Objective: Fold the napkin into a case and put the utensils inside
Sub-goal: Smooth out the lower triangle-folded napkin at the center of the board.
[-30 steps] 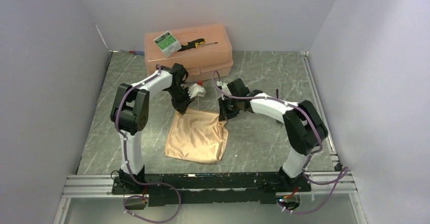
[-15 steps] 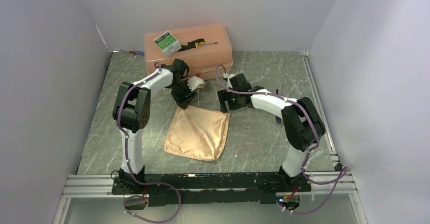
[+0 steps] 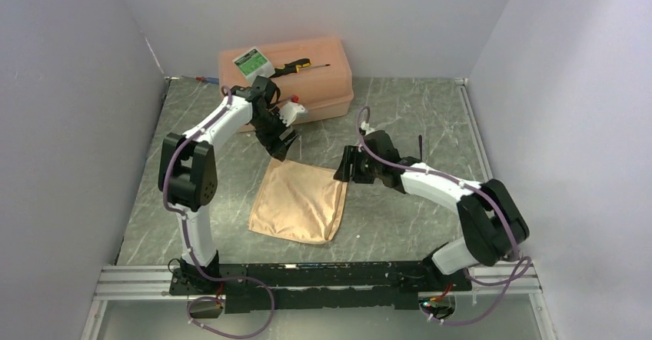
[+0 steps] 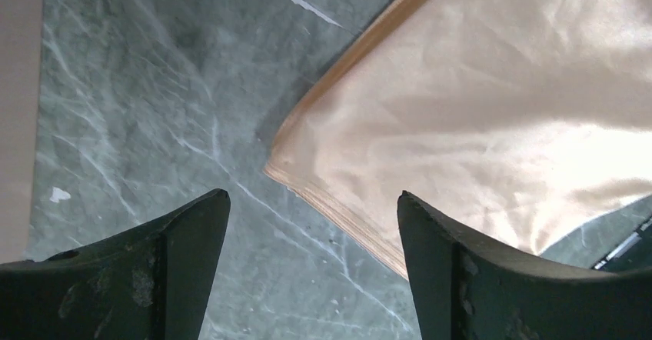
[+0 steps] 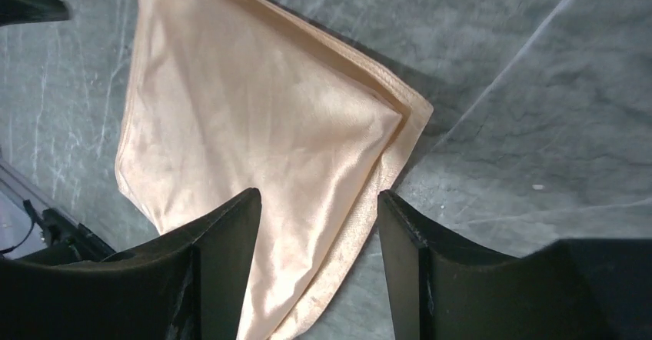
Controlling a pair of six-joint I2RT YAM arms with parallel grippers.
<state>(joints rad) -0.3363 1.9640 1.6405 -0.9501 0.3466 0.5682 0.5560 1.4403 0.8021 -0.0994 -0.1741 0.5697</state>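
Peach-orange shiny cloth napkin (image 3: 300,201) lies folded flat, layered edges showing, on green marble desk (image 3: 400,117), btwn both arms, nr side of rigid peach plastic box (image 3: 315,86). Left fingers (image 4: 177,263) spread wide above its far-left corner, holding nothing. Right fingers (image 5: 215,263) apart too, narrower gap, empty, over far-right corner.

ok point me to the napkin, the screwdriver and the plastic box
napkin (image 3: 300,201), top external view, middle of the folded cloth
screwdriver (image 3: 294,68), top external view, on its black-and-yellow handle
plastic box (image 3: 323,51), top external view, bare lid near the right end
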